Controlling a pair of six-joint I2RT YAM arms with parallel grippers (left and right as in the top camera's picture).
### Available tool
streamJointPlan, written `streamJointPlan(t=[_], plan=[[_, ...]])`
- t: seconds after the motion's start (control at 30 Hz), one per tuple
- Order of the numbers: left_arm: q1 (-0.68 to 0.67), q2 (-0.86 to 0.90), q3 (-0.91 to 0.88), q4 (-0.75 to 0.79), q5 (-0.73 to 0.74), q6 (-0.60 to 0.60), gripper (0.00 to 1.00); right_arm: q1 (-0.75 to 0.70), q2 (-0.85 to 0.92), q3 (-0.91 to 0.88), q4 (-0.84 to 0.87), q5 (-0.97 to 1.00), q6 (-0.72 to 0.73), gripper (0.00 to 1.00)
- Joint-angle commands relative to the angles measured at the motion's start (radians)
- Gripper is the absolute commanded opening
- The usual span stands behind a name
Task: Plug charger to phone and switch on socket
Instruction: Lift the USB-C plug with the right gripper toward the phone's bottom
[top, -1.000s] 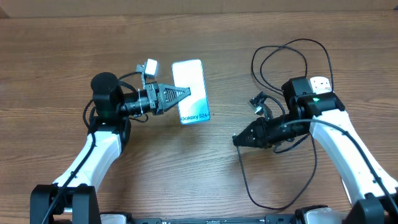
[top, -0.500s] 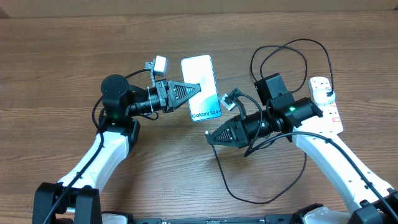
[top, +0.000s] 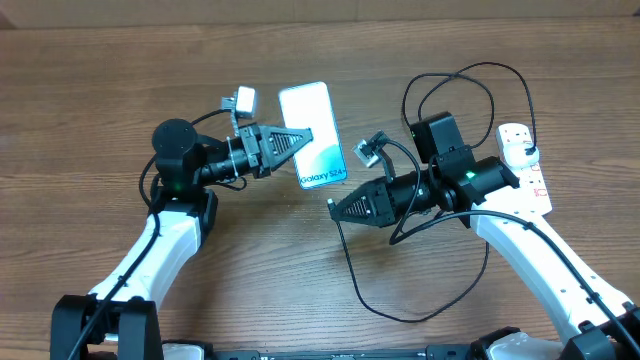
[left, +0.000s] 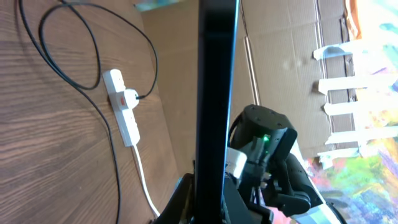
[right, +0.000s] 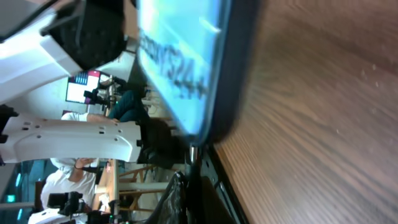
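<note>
My left gripper (top: 305, 138) is shut on the phone (top: 318, 112) and holds it above the table, its "Galaxy S24" end toward my right gripper. In the left wrist view the phone (left: 216, 81) stands edge-on between the jaws (left: 211, 202). My right gripper (top: 333, 208) is shut on the charger's plug tip (right: 193, 152), which sits just under the phone's bottom edge (right: 180, 68); contact cannot be told. The black charger cable (top: 352, 285) loops across the table toward the white socket strip (top: 528, 170). The strip also shows in the left wrist view (left: 124, 118).
The cable makes large loops behind my right arm (top: 470, 80) and in front of it (top: 400, 315). The strip's thick white cord (left: 144, 180) runs toward the table edge. A cardboard wall (left: 292, 37) stands beyond the table.
My right gripper swung left with the plug to the phone's bottom end. My left gripper held the phone nearly still.
</note>
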Motion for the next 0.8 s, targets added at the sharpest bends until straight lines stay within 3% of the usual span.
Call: streamJointPlan(t=[0.0, 0.4, 0.77], plan=[[0.001, 0.0, 0.008, 0.011, 0.014, 0.027, 0.04, -0.002, -0.01, -0.003, 0.039, -0.068, 0.013, 0.04], [0.001, 0.0, 0.008, 0.011, 0.01, 0.0, 0.04, -0.002, -0.01, -0.003, 0.211, -0.034, 0.215, 0.04], [0.001, 0.0, 0.008, 0.124, 0.002, -0.091, 0.04, -0.002, -0.01, -0.003, 0.196, -0.034, 0.3, 0.04]])
